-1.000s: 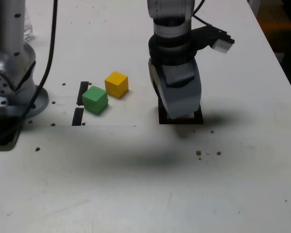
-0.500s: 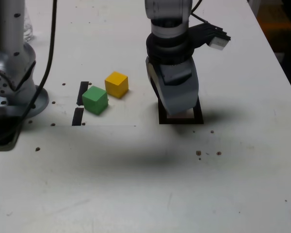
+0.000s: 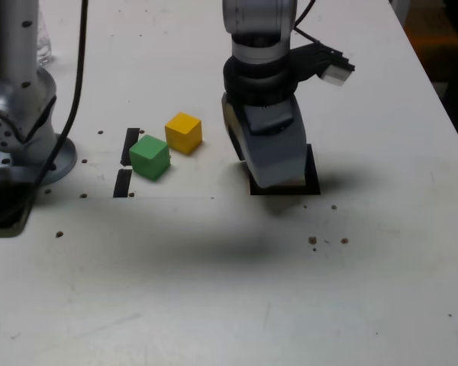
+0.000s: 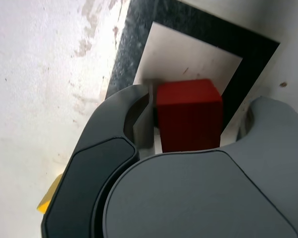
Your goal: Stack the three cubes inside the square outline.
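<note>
The claw [image 4: 202, 101] stands released, its jaws parted around the red cube [image 4: 189, 119], which sits between them, nearer one jaw, inside the square outline.

Exterior view: fixed off the arm, looking down obliquely across the desk [image 3: 366, 282], farther back. Wrist view: close over the tool [image 4: 198, 193], facing the desk. Shared: square outline [image 3: 313, 171], yellow cube [image 3: 184, 133].
</note>
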Controlling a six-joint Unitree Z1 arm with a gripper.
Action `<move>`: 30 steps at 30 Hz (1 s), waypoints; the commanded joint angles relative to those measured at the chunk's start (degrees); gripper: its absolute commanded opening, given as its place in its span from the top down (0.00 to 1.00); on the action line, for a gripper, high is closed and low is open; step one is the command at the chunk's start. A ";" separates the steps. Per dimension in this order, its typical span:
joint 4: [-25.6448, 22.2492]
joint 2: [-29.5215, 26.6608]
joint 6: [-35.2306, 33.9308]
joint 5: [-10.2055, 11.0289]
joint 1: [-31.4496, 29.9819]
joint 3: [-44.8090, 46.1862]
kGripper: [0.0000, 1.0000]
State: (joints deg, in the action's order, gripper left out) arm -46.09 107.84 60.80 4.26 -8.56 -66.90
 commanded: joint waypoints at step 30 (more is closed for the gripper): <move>-14.11 -11.66 -16.94 -9.09 4.40 -2.52 0.00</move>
State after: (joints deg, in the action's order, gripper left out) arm -60.33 96.63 45.50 -4.03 -4.19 -69.87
